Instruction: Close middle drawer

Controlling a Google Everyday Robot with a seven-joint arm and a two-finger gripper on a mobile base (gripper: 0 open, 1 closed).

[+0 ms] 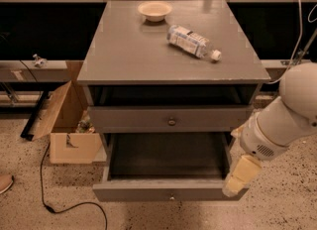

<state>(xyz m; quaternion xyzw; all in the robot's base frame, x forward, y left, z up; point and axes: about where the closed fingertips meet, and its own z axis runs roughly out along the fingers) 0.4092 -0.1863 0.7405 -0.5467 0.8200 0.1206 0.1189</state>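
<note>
The middle drawer (168,192) is grey, with a small round knob on its front, and stands pulled far out with its inside empty. Above it is the upper grey front (129,119) with a brass knob, with a dark gap under the cabinet top. The lowest front is hidden under the open drawer. My gripper (237,179), cream-coloured on a white arm (280,125), hangs at the drawer's right front corner, against or just in front of the front panel's right end.
A white bowl (154,10) and a lying plastic bottle (192,41) rest on the cabinet top (124,55). An open cardboard box (69,125) stands left of the cabinet. A black cable (64,206) runs over the speckled floor at the front left.
</note>
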